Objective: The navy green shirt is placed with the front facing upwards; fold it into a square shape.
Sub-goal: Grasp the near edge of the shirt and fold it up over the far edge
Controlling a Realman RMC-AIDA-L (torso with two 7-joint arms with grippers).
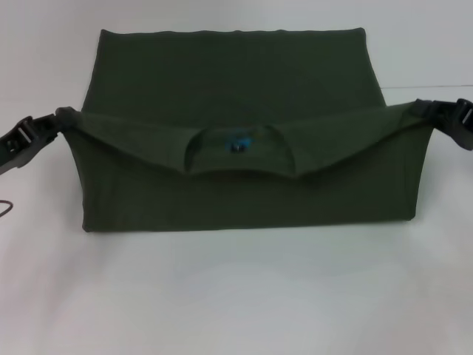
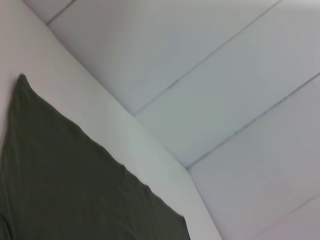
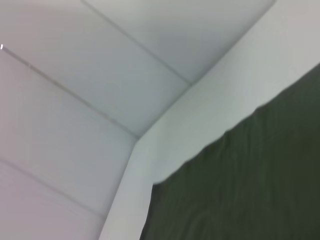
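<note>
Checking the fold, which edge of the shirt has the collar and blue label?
The lifted edge of the navy green shirt, stretched between left gripper and right gripper; the others lie flat.

We hold our left gripper (image 1: pixel 59 118) out at the far left and our right gripper (image 1: pixel 420 109) at the far right, both raised level, arms spread wide, each clamped on a corner of the navy green shirt (image 1: pixel 244 200).

A: What's on the bench (image 1: pixel 236 296)?
B: White bench, plain. Navy green shirt (image 1: pixel 244 200) lies on it, centre, partly folded. Far edge straight, near edge straight, collar w/ blue label facing up mid-way.
A: Anything else?
B: Thin dark cord (image 1: pixel 6 208) at the left edge, nr side.
</note>
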